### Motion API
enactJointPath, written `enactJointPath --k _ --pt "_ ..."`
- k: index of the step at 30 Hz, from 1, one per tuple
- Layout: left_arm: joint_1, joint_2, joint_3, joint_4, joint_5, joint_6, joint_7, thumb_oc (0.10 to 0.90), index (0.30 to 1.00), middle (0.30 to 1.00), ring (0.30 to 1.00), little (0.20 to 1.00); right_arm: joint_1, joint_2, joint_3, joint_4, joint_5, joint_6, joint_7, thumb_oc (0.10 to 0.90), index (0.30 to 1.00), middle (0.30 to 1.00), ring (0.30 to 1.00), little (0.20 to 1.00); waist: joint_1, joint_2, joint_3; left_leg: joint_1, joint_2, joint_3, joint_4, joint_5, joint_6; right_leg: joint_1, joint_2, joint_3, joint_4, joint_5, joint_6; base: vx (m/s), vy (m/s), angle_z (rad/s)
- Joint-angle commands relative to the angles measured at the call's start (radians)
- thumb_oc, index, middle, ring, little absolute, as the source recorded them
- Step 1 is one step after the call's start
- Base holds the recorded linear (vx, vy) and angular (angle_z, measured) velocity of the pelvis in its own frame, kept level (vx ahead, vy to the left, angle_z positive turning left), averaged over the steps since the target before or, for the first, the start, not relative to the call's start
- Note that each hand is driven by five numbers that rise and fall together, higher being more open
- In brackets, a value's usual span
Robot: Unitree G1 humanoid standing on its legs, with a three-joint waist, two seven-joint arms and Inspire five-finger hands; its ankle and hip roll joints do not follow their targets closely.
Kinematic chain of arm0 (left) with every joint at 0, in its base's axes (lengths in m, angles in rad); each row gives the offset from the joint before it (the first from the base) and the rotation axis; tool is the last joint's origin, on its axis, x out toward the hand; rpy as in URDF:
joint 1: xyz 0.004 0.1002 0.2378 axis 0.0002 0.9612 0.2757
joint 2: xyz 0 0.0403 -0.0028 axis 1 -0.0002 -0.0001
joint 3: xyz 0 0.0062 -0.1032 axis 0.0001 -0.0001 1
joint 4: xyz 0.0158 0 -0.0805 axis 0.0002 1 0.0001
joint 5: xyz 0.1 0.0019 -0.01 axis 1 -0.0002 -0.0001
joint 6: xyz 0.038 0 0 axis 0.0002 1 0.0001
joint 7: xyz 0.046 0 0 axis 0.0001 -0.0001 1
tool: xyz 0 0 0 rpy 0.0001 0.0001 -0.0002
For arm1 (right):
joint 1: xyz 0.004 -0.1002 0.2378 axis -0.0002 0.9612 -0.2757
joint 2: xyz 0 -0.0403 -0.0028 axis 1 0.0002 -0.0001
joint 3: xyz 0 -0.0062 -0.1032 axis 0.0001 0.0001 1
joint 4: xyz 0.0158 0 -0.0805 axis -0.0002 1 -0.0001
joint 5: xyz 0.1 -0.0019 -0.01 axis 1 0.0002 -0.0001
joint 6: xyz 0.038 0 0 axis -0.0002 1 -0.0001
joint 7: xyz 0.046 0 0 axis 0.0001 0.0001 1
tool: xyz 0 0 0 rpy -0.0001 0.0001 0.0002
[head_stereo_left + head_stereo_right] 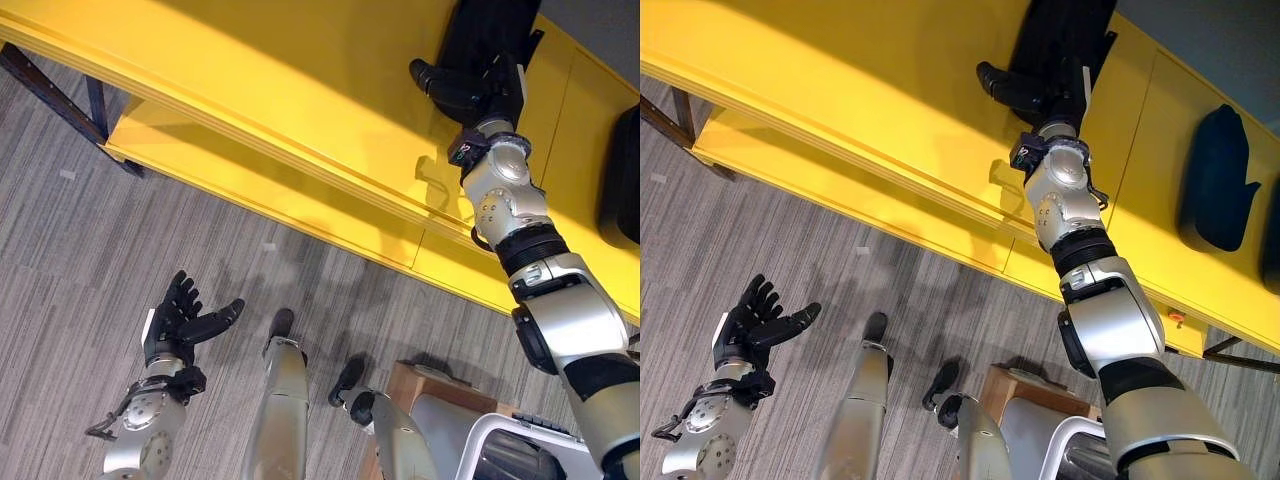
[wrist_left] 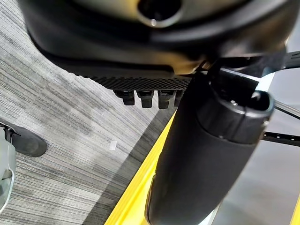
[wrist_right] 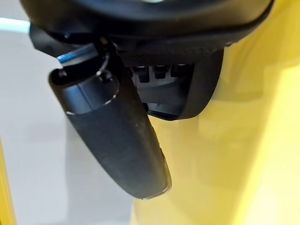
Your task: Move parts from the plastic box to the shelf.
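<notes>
**Yellow shelf, right hand on black part**

Yellow shelf [image 1: 300, 110] carries a black part [image 1: 1060, 40]. Right hand [image 1: 470, 85] rests on it; it is open, not gripping. Left hand [image 1: 180, 320] hovers over grey floor [image 1: 120, 240], fingers spread, empty. White plastic box [image 1: 490, 440] near bottom edge.

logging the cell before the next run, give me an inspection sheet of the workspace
surface: long yellow wooden shelf, two tiers, top mostly bare
job's things: black moulded part on the shelf top at the right hand; dark rounded part further along; white-rimmed plastic box low by the robot, contents unclear
clutter: brown board-like piece beside the box
hands: right hand on the black part, open, not gripping; left hand open, empty, over the floor
cables: nothing seen
surroundings: grey striped carpet floor; dark metal shelf leg
</notes>
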Motion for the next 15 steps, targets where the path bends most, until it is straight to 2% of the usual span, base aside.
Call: enactJointPath --k 1,7,15 --pt "0.033 0.011 0.057 -0.093 -0.006 -0.085 -0.005 0.900 1.000 1.000 1.000 1.000 0.064 -0.009 0.018 0.033 -0.029 0.038 0.025 0.900 1.000 1.000 1.000 1.000 0.008 -0.021 0.018 0.007 0.021 -0.015 0.048 -0.119 0.013 0.061 -0.063 0.064 0.053 -0.015 0.076 0.00 0.000 0.00" --pt "0.043 0.013 0.054 -0.093 -0.011 -0.087 -0.011 0.900 1.000 1.000 1.000 1.000 0.053 -0.049 -0.033 0.128 0.002 0.024 0.011 0.900 1.000 1.000 1.000 1.000 0.001 -0.022 0.012 0.009 0.022 -0.016 0.047 -0.122 0.015 0.058 -0.061 0.067 0.056 -0.016 0.077 0.00 0.000 0.00" --pt "0.045 0.012 0.051 -0.085 -0.018 -0.088 -0.015 0.900 1.000 1.000 1.000 1.000 0.054 -0.075 -0.052 0.155 0.023 0.016 0.008 0.900 1.000 1.000 1.000 1.000 -0.006 -0.024 0.009 0.012 0.025 -0.013 0.043 -0.122 0.014 0.057 -0.060 0.070 0.054 -0.014 0.078 0.00 0.000 0.00"
